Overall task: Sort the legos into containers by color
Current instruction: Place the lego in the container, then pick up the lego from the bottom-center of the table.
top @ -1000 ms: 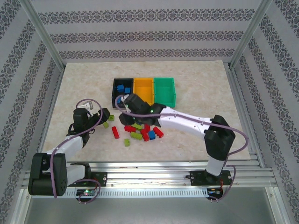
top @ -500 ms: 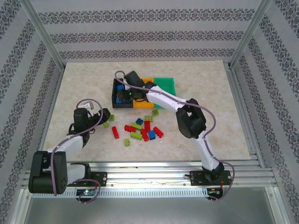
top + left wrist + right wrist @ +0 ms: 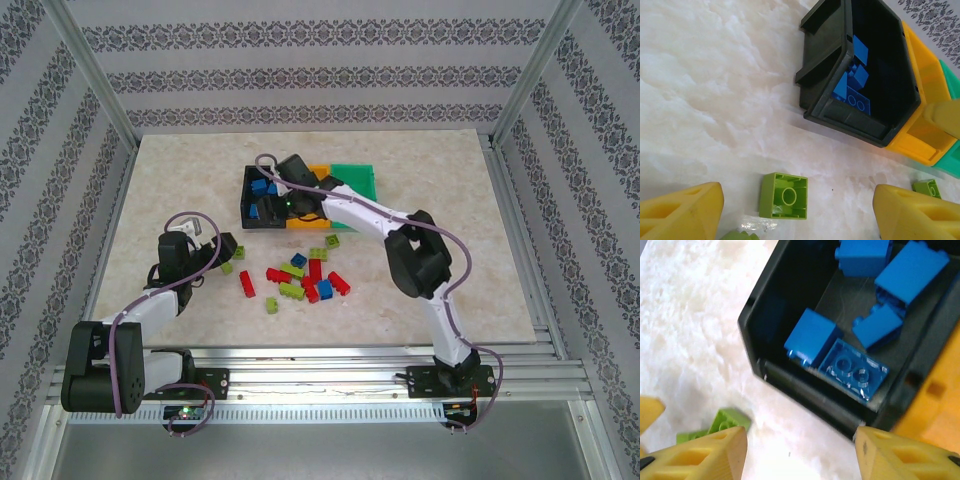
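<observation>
Black container [image 3: 248,192], orange container [image 3: 318,172] and green container [image 3: 358,182] stand side by side on the table [image 3: 450,200]. From above, the right gripper [image 3: 270,208] hangs over the black container. The loose legos [image 3: 300,280] lie grouped nearer the arms, and the left gripper [image 3: 226,250] is low at their left. In the left wrist view, its fingers [image 3: 680,212] are wide apart, and a green brick [image 3: 783,195] lies untouched between them. In the right wrist view, the fingers [image 3: 905,455] stand apart and hold nothing, with blue bricks [image 3: 812,335] inside the black container.

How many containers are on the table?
3, side by side: the black bin on the left, the orange bin in the middle, the green bin on the right. None seems hidden.
</observation>
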